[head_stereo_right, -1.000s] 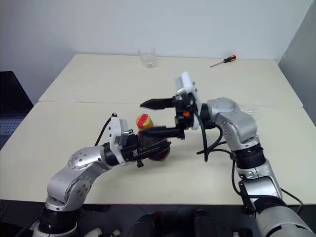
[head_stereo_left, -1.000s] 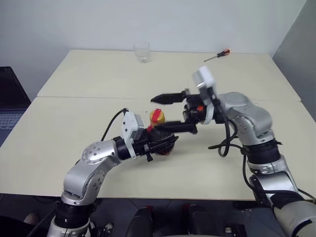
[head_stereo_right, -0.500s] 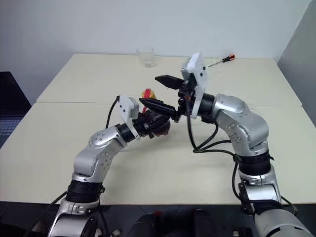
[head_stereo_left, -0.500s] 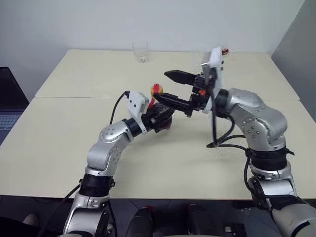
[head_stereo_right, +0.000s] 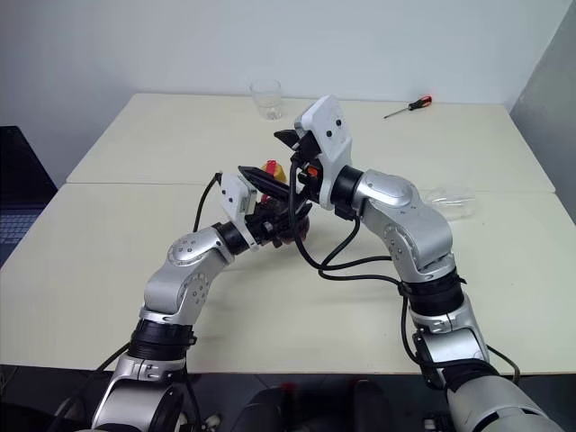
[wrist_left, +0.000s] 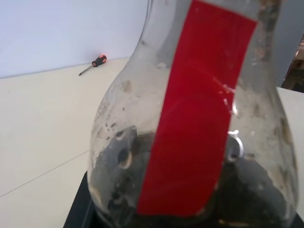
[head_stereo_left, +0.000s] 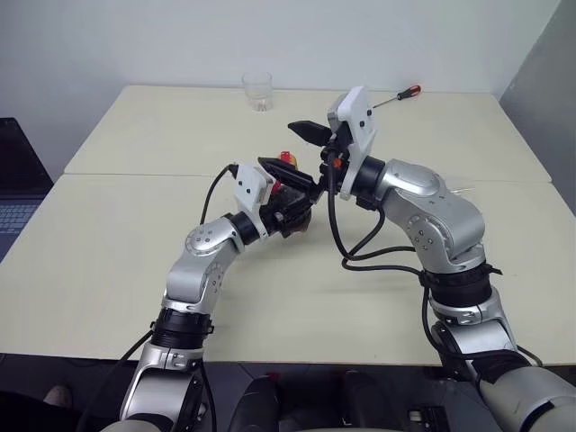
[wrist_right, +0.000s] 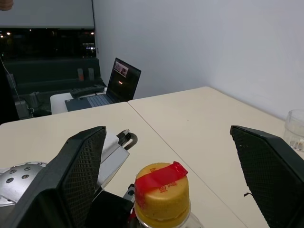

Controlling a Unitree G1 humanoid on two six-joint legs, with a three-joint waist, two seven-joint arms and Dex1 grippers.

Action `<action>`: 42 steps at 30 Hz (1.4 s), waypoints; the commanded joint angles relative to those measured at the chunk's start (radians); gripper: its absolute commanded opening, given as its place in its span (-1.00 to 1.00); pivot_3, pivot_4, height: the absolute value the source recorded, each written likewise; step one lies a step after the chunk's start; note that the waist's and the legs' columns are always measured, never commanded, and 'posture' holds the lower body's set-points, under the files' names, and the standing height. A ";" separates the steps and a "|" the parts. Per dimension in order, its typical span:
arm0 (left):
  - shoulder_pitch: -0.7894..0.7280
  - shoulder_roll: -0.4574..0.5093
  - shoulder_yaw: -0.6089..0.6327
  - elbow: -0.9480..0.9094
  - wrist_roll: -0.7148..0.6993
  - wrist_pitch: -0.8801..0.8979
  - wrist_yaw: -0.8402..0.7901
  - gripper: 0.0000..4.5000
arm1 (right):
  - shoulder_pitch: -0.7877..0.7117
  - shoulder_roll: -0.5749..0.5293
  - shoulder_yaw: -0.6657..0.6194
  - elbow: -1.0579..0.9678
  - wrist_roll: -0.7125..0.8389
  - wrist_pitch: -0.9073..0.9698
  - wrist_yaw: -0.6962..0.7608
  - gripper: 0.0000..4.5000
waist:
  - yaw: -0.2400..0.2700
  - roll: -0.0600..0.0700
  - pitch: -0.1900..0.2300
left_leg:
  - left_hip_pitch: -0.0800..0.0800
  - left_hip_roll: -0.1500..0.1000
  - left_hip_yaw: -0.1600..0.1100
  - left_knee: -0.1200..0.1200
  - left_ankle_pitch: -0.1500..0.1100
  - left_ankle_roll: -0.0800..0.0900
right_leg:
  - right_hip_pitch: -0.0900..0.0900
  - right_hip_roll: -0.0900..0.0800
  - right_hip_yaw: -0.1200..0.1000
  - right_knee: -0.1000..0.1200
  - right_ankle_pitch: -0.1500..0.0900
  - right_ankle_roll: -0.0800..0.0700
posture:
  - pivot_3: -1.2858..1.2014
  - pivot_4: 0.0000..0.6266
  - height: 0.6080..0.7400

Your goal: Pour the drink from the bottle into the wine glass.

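Note:
My left gripper [head_stereo_left: 293,209] is shut on the body of the bottle [head_stereo_left: 290,200] and holds it upright above the middle of the table [head_stereo_left: 135,270]. The drink [wrist_left: 254,190] lies dark in the bottle's lower part, behind a red strip [wrist_left: 194,109]. The yellow cap [wrist_right: 161,192] is on. My right gripper [head_stereo_left: 293,151] is open, with one finger [wrist_right: 76,175] on each side of the cap, apart from it. A clear glass shape that seems to be the wine glass [head_stereo_right: 452,200] shows partly behind my right arm; its stem and foot are hidden.
A short clear tumbler [head_stereo_left: 257,92] stands at the table's far edge. A red-handled screwdriver [head_stereo_left: 398,96] lies at the far right. A laptop [head_stereo_left: 13,180] sits on a lower surface off the table's left side.
My left arm stretched forward, carrying the bottle away from me. My right gripper swung left and turned, so its open fingers now flank the cap.

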 commanded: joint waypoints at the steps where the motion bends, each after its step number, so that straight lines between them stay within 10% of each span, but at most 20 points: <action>1: -0.029 -0.006 0.014 -0.023 -0.004 -0.031 -0.005 -0.09 | -0.014 0.002 0.011 -0.023 -0.009 -0.019 0.009 0.98 | 0.000 0.000 0.000 | 0.000 0.000 0.000 0.000 0.000 0.000 | 0.000 0.000 0.000 0.000 0.000 0.000 | 0.03 -0.52 1.00; 9: -0.042 -0.014 0.014 -0.016 -0.008 -0.031 -0.010 -0.09 | -0.008 -0.006 0.038 0.015 -0.036 -0.047 0.038 0.98 | -0.001 0.000 0.000 | 0.000 0.000 0.000 0.000 -0.001 0.002 | 0.000 0.000 0.000 0.001 0.000 0.000 | 0.03 -0.52 1.00; 14: -0.039 -0.013 0.012 -0.023 -0.009 -0.028 -0.013 -0.09 | -0.008 0.000 0.041 0.035 -0.047 -0.057 0.048 0.43 | -0.001 0.000 0.000 | 0.000 0.000 0.000 0.000 -0.001 0.002 | 0.000 0.000 0.000 0.001 0.000 0.000 | 0.03 -0.52 1.00; 30: -0.054 -0.013 0.008 -0.021 -0.008 -0.026 -0.020 -0.09 | -0.004 0.013 0.048 0.087 -0.055 -0.070 0.057 0.43 | -0.001 0.000 0.000 | 0.000 0.000 0.000 0.001 -0.001 0.002 | 0.000 0.000 0.000 0.001 0.000 0.000 | 0.03 -0.52 1.00; 36: -0.060 -0.017 0.006 -0.012 -0.005 -0.031 -0.023 -0.09 | -0.004 0.007 0.047 0.099 -0.060 -0.078 0.070 -0.32 | -0.001 0.000 0.000 | 0.000 0.000 0.001 0.001 -0.001 0.002 | 0.000 0.000 0.000 0.002 0.000 0.000 | 0.03 -0.52 1.00; 42: -0.066 -0.018 0.007 -0.005 -0.002 -0.035 -0.028 -0.09 | -0.003 0.009 0.037 0.100 -0.057 -0.079 0.073 -0.37 | -0.001 0.000 0.000 | 0.001 0.000 0.001 0.001 -0.001 0.002 | 0.000 0.000 0.000 0.003 0.000 0.000 | 0.03 -0.52 1.00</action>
